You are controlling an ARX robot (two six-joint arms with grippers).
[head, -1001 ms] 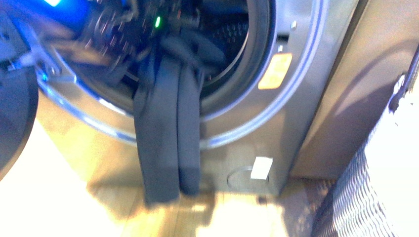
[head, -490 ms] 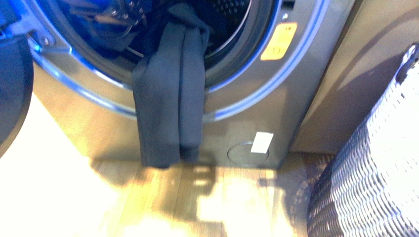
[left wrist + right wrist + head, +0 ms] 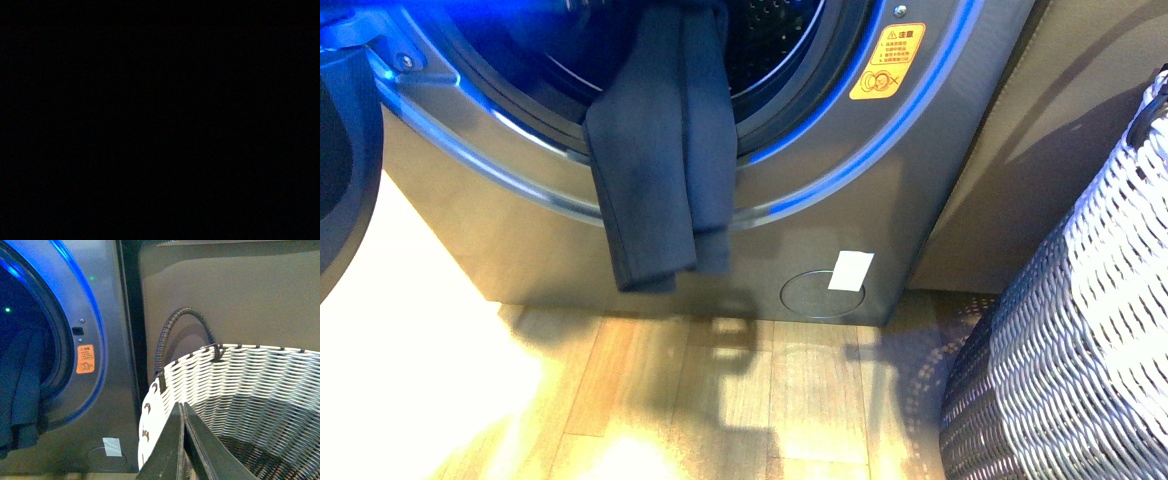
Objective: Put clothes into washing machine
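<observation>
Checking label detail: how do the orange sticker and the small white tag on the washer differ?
The orange sticker carries printed symbols; the white tag looks blank. The orange sticker sits high, beside the porthole rim; the white tag sits low, overlapping the round cap. The orange sticker is larger than the white tag. Both are tilted rectangles stuck on the washing machine.

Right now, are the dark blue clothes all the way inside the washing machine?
No, a long part of the clothes hangs out of the washing machine and down its grey front.
</observation>
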